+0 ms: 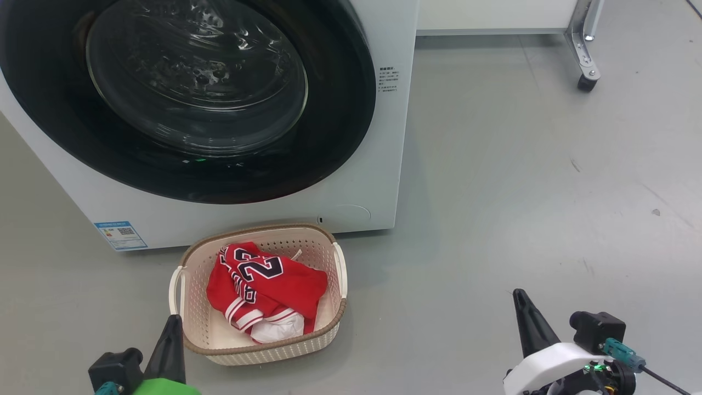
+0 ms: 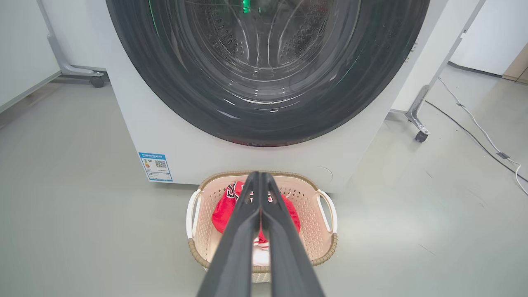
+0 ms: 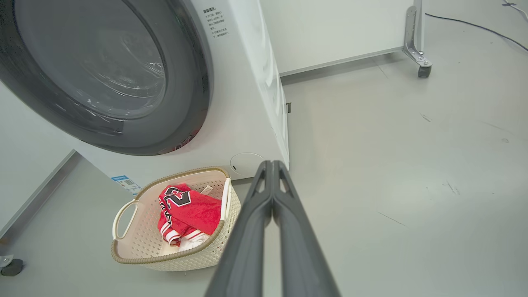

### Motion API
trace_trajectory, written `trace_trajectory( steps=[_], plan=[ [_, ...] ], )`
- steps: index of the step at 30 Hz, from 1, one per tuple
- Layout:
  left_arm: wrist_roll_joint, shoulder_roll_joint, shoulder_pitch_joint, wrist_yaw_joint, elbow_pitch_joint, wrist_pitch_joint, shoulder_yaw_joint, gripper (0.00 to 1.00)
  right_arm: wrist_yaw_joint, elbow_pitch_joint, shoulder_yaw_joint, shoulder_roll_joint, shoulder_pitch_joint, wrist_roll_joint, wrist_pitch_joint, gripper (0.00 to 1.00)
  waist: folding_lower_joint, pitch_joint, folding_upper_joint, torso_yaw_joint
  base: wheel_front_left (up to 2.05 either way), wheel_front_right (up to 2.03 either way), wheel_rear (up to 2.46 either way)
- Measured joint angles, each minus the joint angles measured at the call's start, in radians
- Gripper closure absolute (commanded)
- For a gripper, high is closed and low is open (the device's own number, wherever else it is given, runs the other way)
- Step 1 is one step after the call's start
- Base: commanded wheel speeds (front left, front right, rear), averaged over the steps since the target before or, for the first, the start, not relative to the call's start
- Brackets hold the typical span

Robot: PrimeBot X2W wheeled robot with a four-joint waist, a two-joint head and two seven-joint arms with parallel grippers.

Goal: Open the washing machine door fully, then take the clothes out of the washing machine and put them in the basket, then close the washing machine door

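Both hands pressed together, empty. L hand [image 1: 173, 323] has basket [image 1: 258, 229] just ahead of its tips; R hand [image 1: 521, 299] has it well off to its left. Clothes [image 1: 269, 285] lie in basket. Door [image 1: 197, 82] is ahead & above both hands, looks shut. R wrist view shows it side-on, flush w/ washer [image 3: 247, 103]; head view, face-on, can't.

White washing machine [image 1: 378, 137], glossy black door [image 1: 340, 137], red clothes [image 1: 285, 285], cream perforated basket [image 1: 323, 247]
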Motion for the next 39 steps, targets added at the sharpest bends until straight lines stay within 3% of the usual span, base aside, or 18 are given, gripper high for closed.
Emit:
trace_trajectory(
  steps=[39],
  plan=[
    [-0.536, -0.001, -0.039, -0.054, 0.000, 0.144, 0.082, 1.00, 0.010, -0.055, -0.121, -0.014, -0.012, 0.525, 0.134, 1.00, 0.0000, -0.017, 0.0000, 0.009, 0.00, 0.00, 0.00]
  ],
)
